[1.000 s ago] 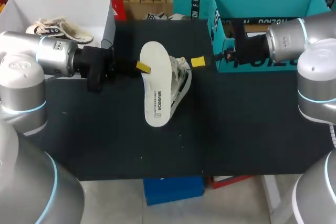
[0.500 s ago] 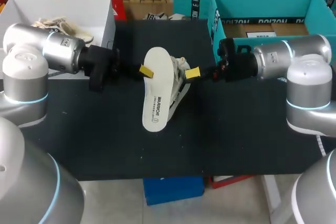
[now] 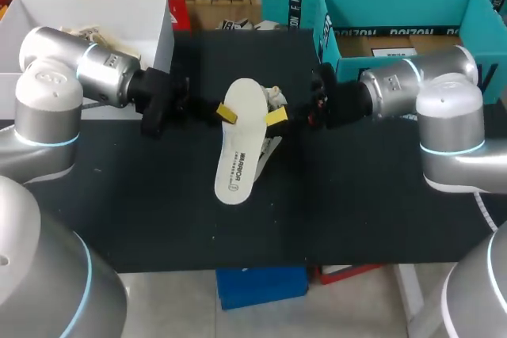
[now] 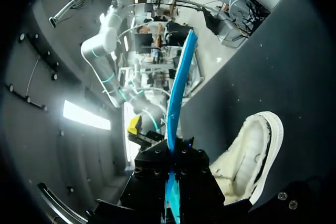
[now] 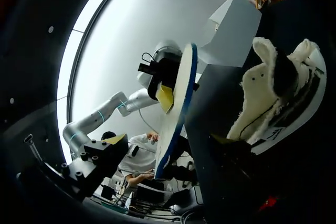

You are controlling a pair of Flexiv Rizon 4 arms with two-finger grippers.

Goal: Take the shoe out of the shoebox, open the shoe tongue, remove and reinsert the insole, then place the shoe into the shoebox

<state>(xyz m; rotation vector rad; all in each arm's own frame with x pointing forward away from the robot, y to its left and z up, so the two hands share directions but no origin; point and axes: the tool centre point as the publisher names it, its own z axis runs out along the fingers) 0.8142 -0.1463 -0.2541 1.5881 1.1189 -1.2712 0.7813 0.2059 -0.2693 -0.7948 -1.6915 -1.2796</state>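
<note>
Over the last second our right arm [image 3: 404,85] has swung in from the shoebox [image 3: 326,21]. The right fingers [image 3: 276,117] now sit at the insole's [image 3: 238,156] right edge, spread wide and, as far as we can tell, gripping nothing. Our left fingers [image 3: 226,113] stay clamped on the insole, holding it over the shoe [image 3: 270,148] on the table [image 3: 356,195]. With the insole out, reinsertion looks next. The shoebox, far right, holds no shoe. The white box [image 3: 95,9], far left, holds a second shoe [image 3: 85,33].
</note>
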